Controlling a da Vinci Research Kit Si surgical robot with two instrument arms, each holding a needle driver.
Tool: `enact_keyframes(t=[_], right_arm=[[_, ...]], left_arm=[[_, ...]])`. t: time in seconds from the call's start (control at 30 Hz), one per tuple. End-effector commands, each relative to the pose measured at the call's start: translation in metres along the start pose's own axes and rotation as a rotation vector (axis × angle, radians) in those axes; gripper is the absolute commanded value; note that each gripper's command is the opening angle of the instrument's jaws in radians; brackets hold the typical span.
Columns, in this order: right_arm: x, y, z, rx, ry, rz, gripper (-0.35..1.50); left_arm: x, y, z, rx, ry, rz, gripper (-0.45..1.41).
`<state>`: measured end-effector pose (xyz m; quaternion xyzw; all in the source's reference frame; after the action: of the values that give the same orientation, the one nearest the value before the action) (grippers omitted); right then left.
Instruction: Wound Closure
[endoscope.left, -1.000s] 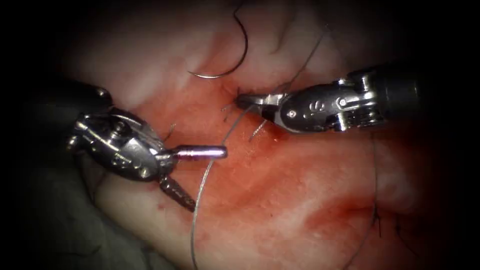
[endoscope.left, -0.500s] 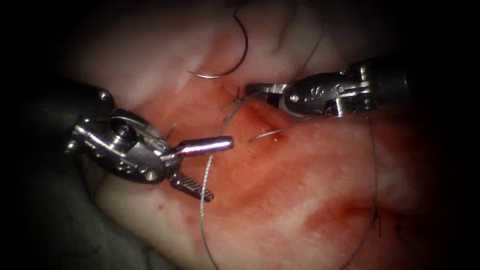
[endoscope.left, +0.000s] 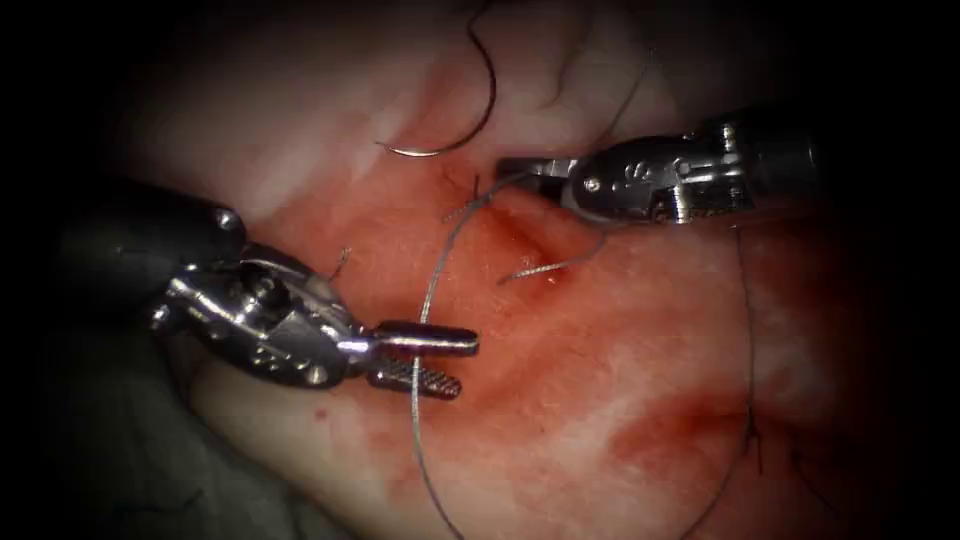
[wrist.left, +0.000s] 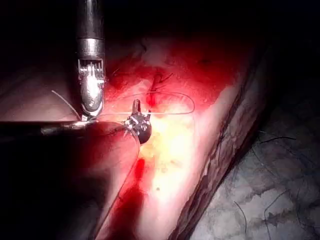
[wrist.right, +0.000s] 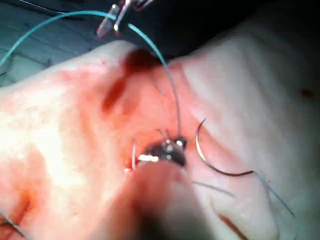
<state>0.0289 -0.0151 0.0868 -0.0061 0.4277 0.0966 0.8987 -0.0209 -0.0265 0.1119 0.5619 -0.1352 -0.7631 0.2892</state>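
The curved needle (endoscope.left: 470, 115) lies free on the tissue (endoscope.left: 600, 380) at the top, held by neither tool and not in the tissue; it shows too as the needle (wrist.right: 212, 162). My right tool (endoscope.left: 515, 168) is shut on the thread (endoscope.left: 440, 255) just right of the stitch site (endoscope.left: 470, 200). From there the thread runs down and left, passing between the jaws of my left tool (endoscope.left: 450, 360). Those jaws stand a little apart around the thread. A short thread tail (endoscope.left: 545, 266) lies on the red-stained tissue.
Another strand of thread (endoscope.left: 748, 330) runs down the right side to dark stitch ends (endoscope.left: 752, 435). Red fluid (endoscope.left: 520, 330) covers the middle of the tissue. A grey cloth (endoscope.left: 120, 450) lies beyond the tissue's left edge.
My right tool rose and drew back to the right with the thread. My left tool moved right and its wide jaws narrowed around the strand.
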Motion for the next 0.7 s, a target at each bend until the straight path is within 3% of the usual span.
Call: enact_keyframes(t=[0.03, 0.2, 0.43, 0.47, 0.53, 0.57, 0.7], right_arm=[[-0.0001, -0.0003, 0.0008, 0.001, 0.001, 0.000, -0.35], [-0.0001, -0.0002, 0.0008, 0.000, 0.000, 0.000, -0.35], [-0.0002, 0.0001, 0.0008, -0.001, -0.001, 0.001, -0.35], [-0.0003, 0.0001, 0.0008, -0.001, -0.001, 0.001, -0.35], [-0.0003, 0.0001, 0.0007, 0.000, 0.000, 0.001, -0.35], [-0.0002, -0.0001, 0.0006, 0.001, 0.001, 0.000, -0.35], [-0.0001, -0.0008, 0.0000, 0.008, 0.005, 0.003, -0.35]], left_arm=[[0.0000, 0.0005, 0.0006, -0.001, 0.002, -0.002, -0.02], [0.0002, 0.0005, 0.0006, -0.008, 0.006, -0.001, 0.02], [0.0003, 0.0006, 0.0005, -0.025, 0.017, 0.000, 0.20], [0.0004, 0.0006, 0.0005, -0.028, 0.017, 0.000, 0.14], [0.0005, 0.0006, 0.0005, -0.028, 0.017, 0.000, -0.35], [0.0005, 0.0008, 0.0004, -0.029, 0.018, 0.007, -0.45], [0.0001, 0.0010, -0.0004, -0.028, 0.001, 0.028, -0.45]])
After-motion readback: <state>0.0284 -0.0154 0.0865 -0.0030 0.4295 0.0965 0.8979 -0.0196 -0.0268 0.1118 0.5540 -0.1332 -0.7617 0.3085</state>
